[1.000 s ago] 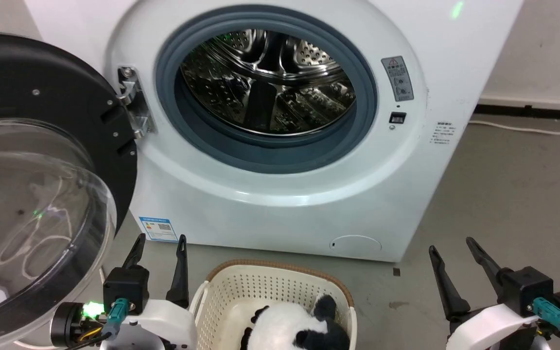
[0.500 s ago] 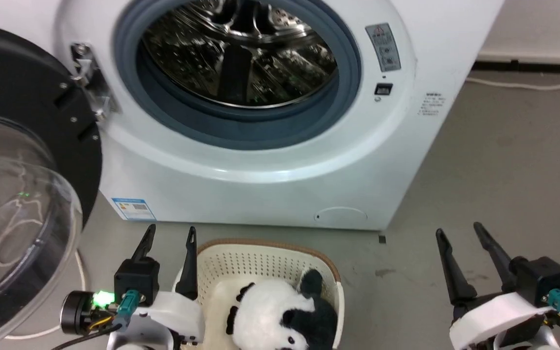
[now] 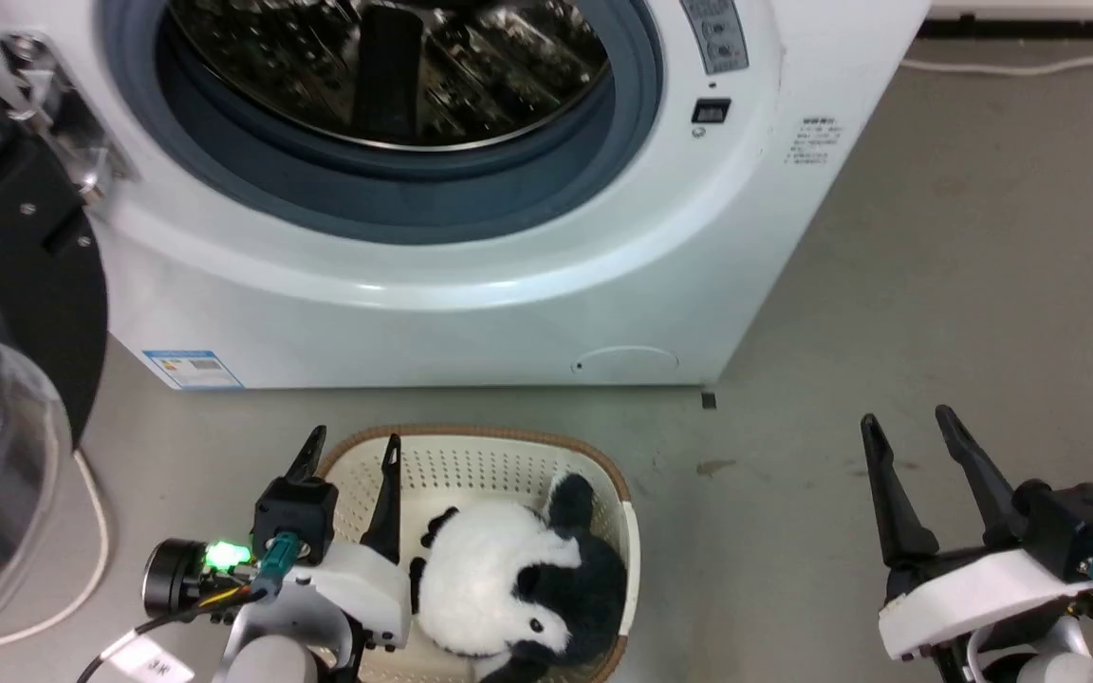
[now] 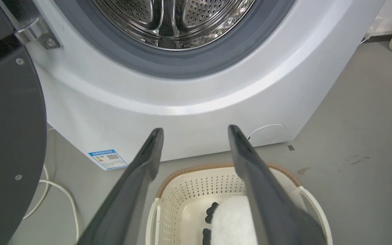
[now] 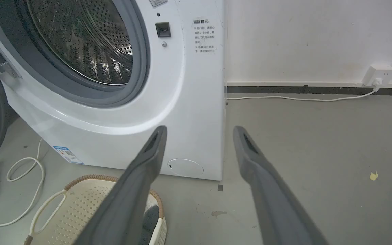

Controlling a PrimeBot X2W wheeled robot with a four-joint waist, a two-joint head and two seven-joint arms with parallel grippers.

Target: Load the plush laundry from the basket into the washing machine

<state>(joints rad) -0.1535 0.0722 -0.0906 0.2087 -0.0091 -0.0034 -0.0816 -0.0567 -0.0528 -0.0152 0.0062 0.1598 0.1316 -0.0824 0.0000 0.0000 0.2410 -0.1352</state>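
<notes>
Head view: the panda toy [image 3: 490, 579] lies curled inside the basket [image 3: 471, 434], white belly up, one black limb against the far wall and its dark head toward the near right. The basket sits on the grey floor [image 3: 888, 285] just in front of the washing machine [image 3: 471, 285]. The machine's round door [image 3: 6, 313] hangs wide open on the left, and the steel drum [image 3: 385, 66] shines behind the grey seal [image 3: 395, 204].

The left gripper [image 3: 357, 436] is over the basket's left rim, fingers spread with nothing between them. Its inner finger is still well above the panda; it doesn't touch. In the left wrist view those two fingers frame the basket's far rim, with white fluff and black paws low between them.

The right gripper [image 3: 906, 417] hovers well apart to the right, above bare floor, fingers spread the same way. The right wrist view catches the basket's corner at lower left, and a white cable [image 5: 301, 99] runs along the floor to a wall socket [image 5: 376, 73].
</notes>
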